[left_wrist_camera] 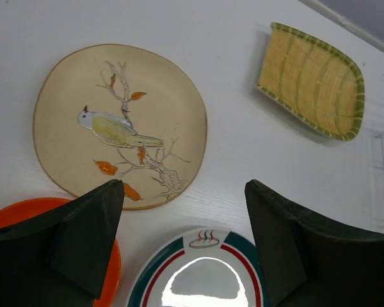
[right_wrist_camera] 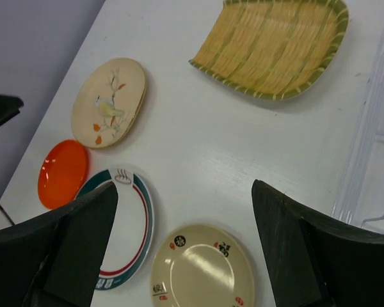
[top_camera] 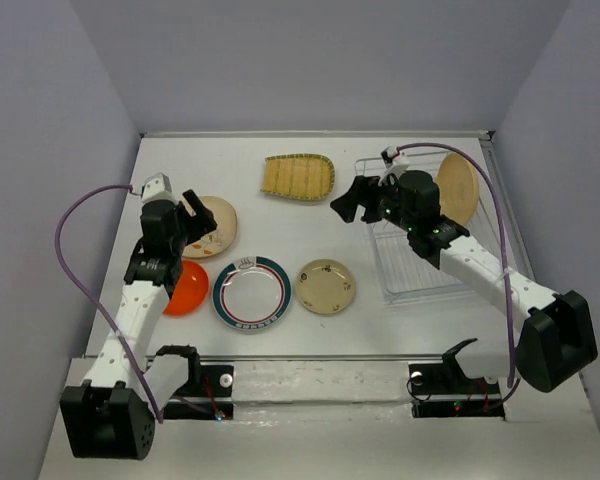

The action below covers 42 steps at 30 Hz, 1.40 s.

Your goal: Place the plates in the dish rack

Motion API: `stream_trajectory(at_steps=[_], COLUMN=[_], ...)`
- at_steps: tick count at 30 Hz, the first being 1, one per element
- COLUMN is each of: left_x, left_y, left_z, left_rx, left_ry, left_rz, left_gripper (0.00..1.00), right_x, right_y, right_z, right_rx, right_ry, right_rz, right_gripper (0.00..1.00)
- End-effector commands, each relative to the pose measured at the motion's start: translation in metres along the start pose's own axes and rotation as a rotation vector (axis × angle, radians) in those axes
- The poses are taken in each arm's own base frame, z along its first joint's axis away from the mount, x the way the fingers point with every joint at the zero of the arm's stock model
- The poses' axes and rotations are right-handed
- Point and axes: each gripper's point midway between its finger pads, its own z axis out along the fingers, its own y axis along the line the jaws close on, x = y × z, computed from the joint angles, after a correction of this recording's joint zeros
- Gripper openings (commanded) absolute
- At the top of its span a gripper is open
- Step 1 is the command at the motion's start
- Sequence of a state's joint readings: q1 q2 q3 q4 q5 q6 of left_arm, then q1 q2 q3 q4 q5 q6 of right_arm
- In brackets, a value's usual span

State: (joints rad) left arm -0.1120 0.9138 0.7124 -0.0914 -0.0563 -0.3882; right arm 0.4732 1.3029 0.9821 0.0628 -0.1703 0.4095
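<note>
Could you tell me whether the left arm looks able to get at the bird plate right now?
Probably yes: the left gripper hangs open right by the bird plate, which lies flat with nothing on it or across the way.

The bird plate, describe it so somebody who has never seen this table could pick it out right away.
On the white table, look to the left side, where the left fingers hover. Just beyond the small orange plate lies a cream plate, flat. It alone carries a painted bird on a branch with orange leaves.
</note>
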Motion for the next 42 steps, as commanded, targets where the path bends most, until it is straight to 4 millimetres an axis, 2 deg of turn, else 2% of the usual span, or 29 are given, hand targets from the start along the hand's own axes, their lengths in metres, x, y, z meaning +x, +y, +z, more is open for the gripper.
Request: stream_trajectory(at_steps=[1, 2, 3, 8, 10, 11, 14, 15, 16, 19, 21, 22, 24, 26, 30, 31, 34, 39, 42], left_x=[-0.014, -0.017, -0.01, -0.006, 0.009, 0.016, 0.016, 0.024, 0.016, 0.02, 0.031, 0.029, 0.045, 0.046, 0.064, 0.065, 0.066, 0.07, 0.069], left_y=[0.046, 0.067, 0.076, 0.124, 0.145, 0.147, 0.163, 0.17, 0.169, 0.176, 0.186, 0.182, 0.186, 0.185, 0.191, 0.189, 0.179, 0.171, 0.167], left_z=[0.022, 0.024, 0.029, 0.039, 0.047, 0.058, 0.07, 0.076, 0.082, 0.098, 0.109, 0.117, 0.127, 0.135, 0.146, 0.147, 0.152, 0.154, 0.154], left_rx=[-0.12, -0.17, -0.183, -0.312, -0.352, -0.334, -0.365, -0.383, -0.363, -0.373, -0.392, -0.356, -0.347, -0.315, -0.314, -0.3, -0.244, -0.203, -0.183], left_ry=[-0.032, -0.041, -0.009, 0.017, 0.071, 0.093, 0.108, 0.139, 0.132, 0.164, 0.204, 0.212, 0.269, 0.282, 0.342, 0.349, 0.351, 0.368, 0.368], left_rz=[-0.157, -0.19, -0.215, -0.262, -0.32, -0.345, -0.366, -0.374, -0.361, -0.352, -0.332, -0.325, -0.324, -0.308, -0.304, -0.31, -0.328, -0.343, -0.347], left_gripper=[0.85, 0.85, 0.84, 0.82, 0.8, 0.78, 0.75, 0.75, 0.75, 0.75, 0.74, 0.74, 0.73, 0.7, 0.57, 0.5, 0.4, 0.44, 0.22], right_x=[-0.013, -0.012, -0.008, -0.014, -0.014, -0.015, -0.014, -0.014, -0.015, -0.016, -0.013, -0.012, -0.011, -0.011, -0.01, -0.011, -0.012, -0.01, -0.006], right_y=[0.041, 0.043, 0.049, 0.055, 0.065, 0.068, 0.073, 0.074, 0.074, 0.076, 0.077, 0.078, 0.078, 0.077, 0.08, 0.081, 0.082, 0.09, 0.093], right_z=[-0.008, -0.01, -0.011, -0.018, -0.022, -0.022, -0.027, -0.031, -0.033, -0.041, -0.043, -0.045, -0.046, -0.045, -0.044, -0.043, -0.039, -0.033, -0.027], right_rx=[-0.168, -0.179, -0.202, -0.232, -0.281, -0.293, -0.317, -0.323, -0.322, -0.326, -0.335, -0.34, -0.342, -0.338, -0.354, -0.356, -0.36, -0.409, -0.427], right_ry=[-0.103, -0.101, -0.091, -0.124, -0.111, -0.108, -0.1, -0.106, -0.108, -0.115, -0.102, -0.099, -0.094, -0.094, -0.08, -0.079, -0.076, -0.051, -0.026], right_rz=[0.007, 0.009, 0.0, -0.009, -0.002, -0.001, 0.006, 0.002, 0.0, -0.009, -0.011, -0.012, -0.017, -0.019, -0.012, -0.01, 0.006, 0.039, 0.064], right_gripper=[0.9, 0.9, 0.9, 0.89, 0.89, 0.89, 0.89, 0.88, 0.88, 0.88, 0.88, 0.88, 0.87, 0.87, 0.87, 0.87, 0.86, 0.86, 0.86])
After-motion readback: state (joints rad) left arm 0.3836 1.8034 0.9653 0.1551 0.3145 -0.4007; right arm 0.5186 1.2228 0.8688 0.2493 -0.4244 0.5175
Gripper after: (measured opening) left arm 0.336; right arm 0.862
